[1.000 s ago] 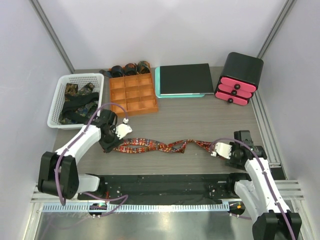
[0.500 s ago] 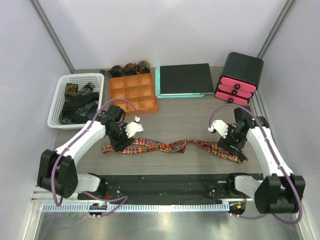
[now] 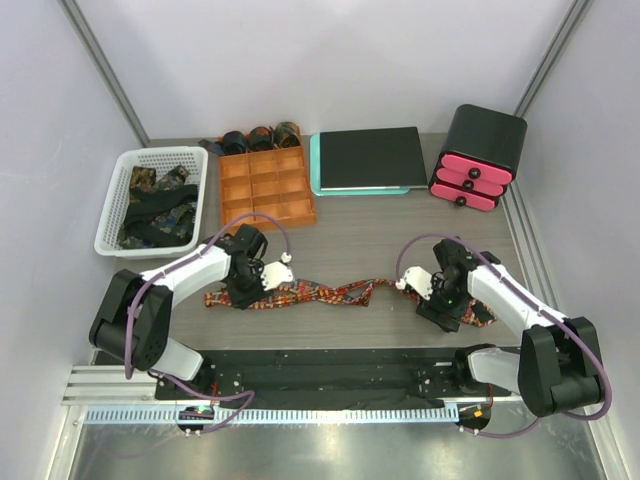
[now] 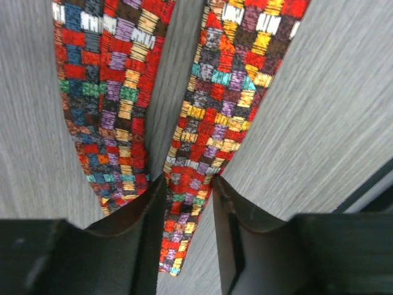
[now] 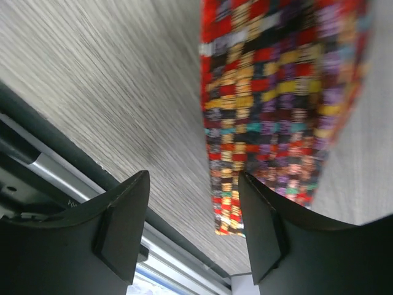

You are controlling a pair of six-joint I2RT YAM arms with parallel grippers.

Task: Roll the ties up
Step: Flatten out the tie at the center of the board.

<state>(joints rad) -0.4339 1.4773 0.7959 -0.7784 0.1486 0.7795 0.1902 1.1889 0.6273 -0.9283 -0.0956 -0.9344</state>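
Checked tie (image 3: 330,293) lies left to right across mid-table, twisted at centre, with two strands side by side at its left end. Left gripper (image 4: 187,203) has shifted right along it; fingers narrow, closing about one strand. Right gripper (image 5: 193,184) has swung nearer, over the wide right end; fingers wide, holding nothing. Judgement: tie being laid out, rolling not begun.

Both arms bend low, left gripper (image 4: 188,182) closing about the tie (image 4: 212,104), right gripper (image 5: 193,179) agape.
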